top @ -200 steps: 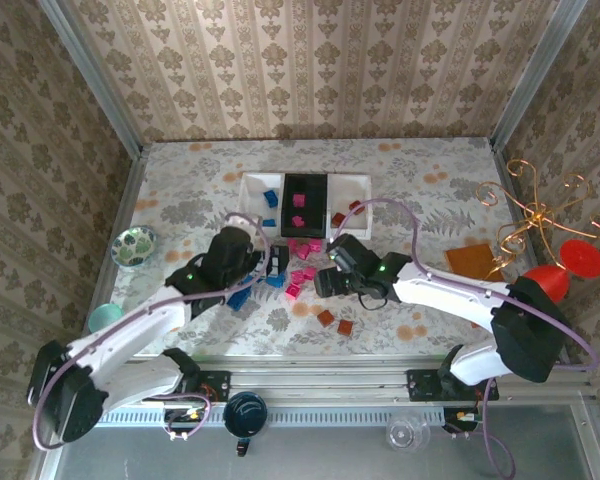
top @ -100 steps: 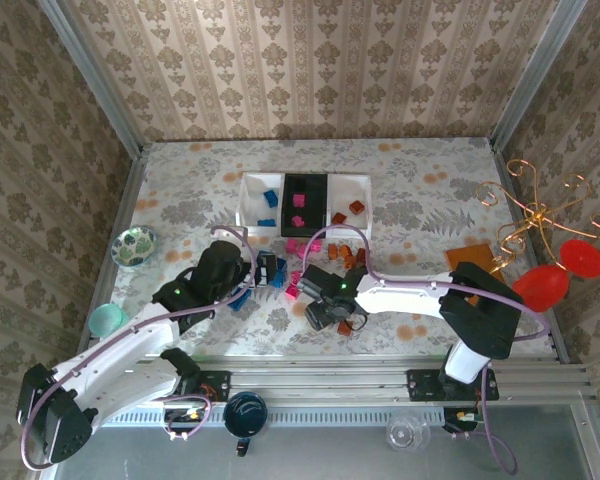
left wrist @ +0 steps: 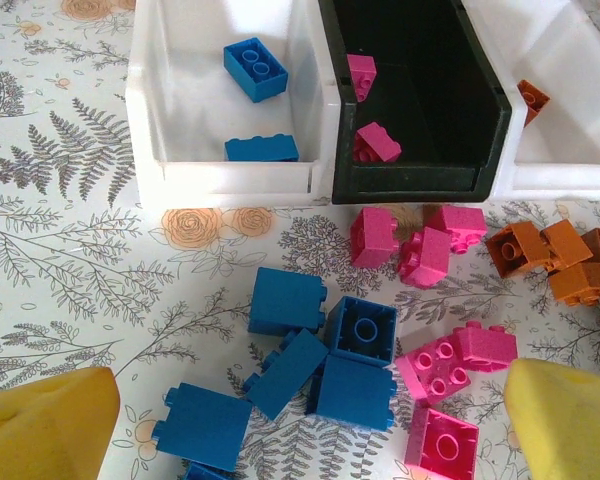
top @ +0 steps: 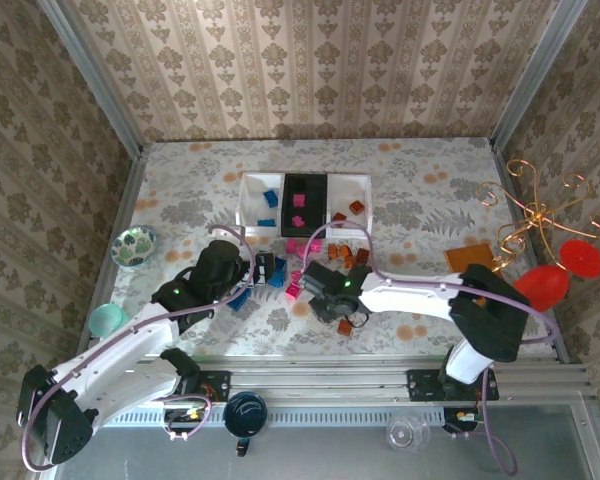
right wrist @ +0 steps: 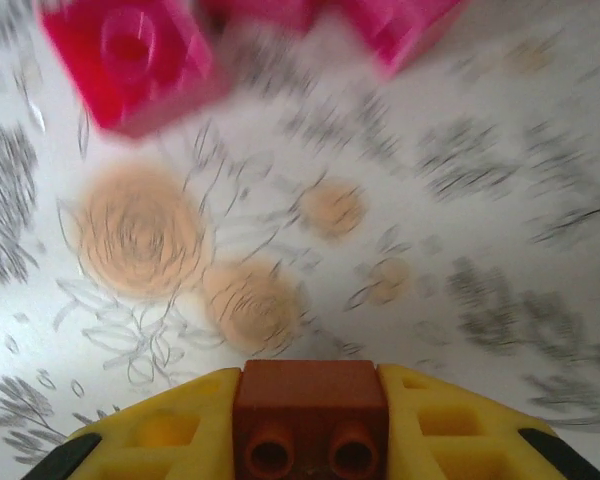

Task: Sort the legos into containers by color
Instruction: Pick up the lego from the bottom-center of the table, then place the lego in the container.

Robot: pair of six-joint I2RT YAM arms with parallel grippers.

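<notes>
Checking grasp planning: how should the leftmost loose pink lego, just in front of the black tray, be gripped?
Likely from above, gripping the pink lego across near and far faces: those stand clear, while another pink brick crowds its right side.

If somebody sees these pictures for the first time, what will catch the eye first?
First, the heap of blue bricks, pink bricks and brown bricks in the middle of the table, just in front of a black tray between two white trays. Next, the right gripper clamping one brown brick at the heap's near edge, and the left gripper open above the blue ones.
</notes>
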